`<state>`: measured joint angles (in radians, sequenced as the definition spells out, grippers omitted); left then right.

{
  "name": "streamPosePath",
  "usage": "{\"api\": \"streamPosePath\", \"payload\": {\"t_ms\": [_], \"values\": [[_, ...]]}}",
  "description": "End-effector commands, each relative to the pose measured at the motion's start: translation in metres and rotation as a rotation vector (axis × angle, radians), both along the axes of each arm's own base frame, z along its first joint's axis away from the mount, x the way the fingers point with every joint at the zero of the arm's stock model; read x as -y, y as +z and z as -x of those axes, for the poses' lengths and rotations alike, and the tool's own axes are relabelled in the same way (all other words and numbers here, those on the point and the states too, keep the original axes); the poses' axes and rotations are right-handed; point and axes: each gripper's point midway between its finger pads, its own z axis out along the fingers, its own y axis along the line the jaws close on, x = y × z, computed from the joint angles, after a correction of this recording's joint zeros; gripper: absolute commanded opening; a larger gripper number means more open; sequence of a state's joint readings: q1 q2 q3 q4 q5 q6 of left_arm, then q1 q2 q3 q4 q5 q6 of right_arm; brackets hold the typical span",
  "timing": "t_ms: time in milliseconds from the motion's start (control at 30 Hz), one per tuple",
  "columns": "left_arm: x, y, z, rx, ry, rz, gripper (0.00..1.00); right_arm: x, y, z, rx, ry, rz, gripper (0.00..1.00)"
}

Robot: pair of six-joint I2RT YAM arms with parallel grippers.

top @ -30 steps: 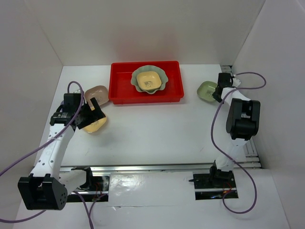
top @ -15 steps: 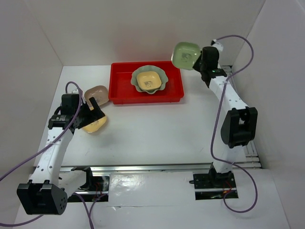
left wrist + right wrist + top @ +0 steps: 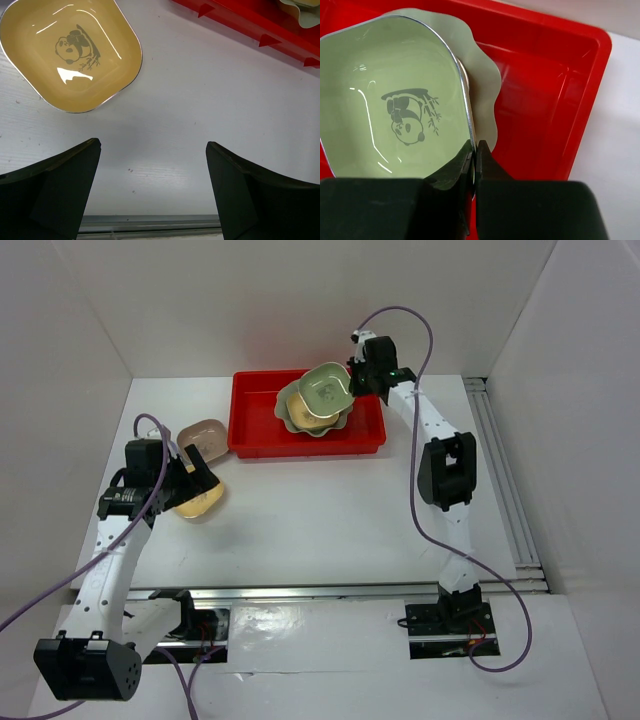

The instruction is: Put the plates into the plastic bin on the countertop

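The green plate point(image 3: 395, 100) hangs pinched by its rim in the right pincer point(image 3: 474, 150). The jaws are clenched on the thin edge at the plate's near right corner. The dish reaches forward and to the left of the tips, tilted, its panda print facing the wrist camera. Directly beneath it, showing past its right edge, lies the scalloped plate point(image 3: 487, 85). In the top view a small yellow dish point(image 3: 300, 418) seems nested in that one. Around and below all of this is the red bin point(image 3: 560, 75), so the held plate is over the bin. Whether it already touches the stack I cannot tell.

The plate looks stiff, glossy and light, and probably hard enough to chip or clatter if dropped. With only an edge grip, the smooth rim could slip or the dish could swing about the tips, so a low, gentle release onto the stack seems wise. For dishes like these, the raised rim along a straight side is the sensible hold, as a rounded corner gives less to bite.

The left pincer point(image 3: 152, 145) is spread wide and empty above the bench point(image 3: 200, 100). A yellow panda plate point(image 3: 70, 50) lies flat ahead and left of its tips, outside them. A tan-pink plate point(image 3: 205, 432) sits farther ahead, near the bin's end.
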<state>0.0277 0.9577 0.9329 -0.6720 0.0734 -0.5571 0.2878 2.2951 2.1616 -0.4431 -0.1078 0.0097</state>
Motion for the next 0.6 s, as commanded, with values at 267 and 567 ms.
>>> {"api": "streamPosePath", "payload": {"t_ms": [267,567], "values": [[-0.001,0.007,-0.005,0.041,0.009,0.004,1.0,-0.015,0.012,-0.003,0.031,-0.063,-0.144,0.0],[-0.001,0.005,-0.006,0.032,0.009,0.005,1.0,-0.045,0.009,-0.008,0.043,-0.116,-0.198,0.0]]}}
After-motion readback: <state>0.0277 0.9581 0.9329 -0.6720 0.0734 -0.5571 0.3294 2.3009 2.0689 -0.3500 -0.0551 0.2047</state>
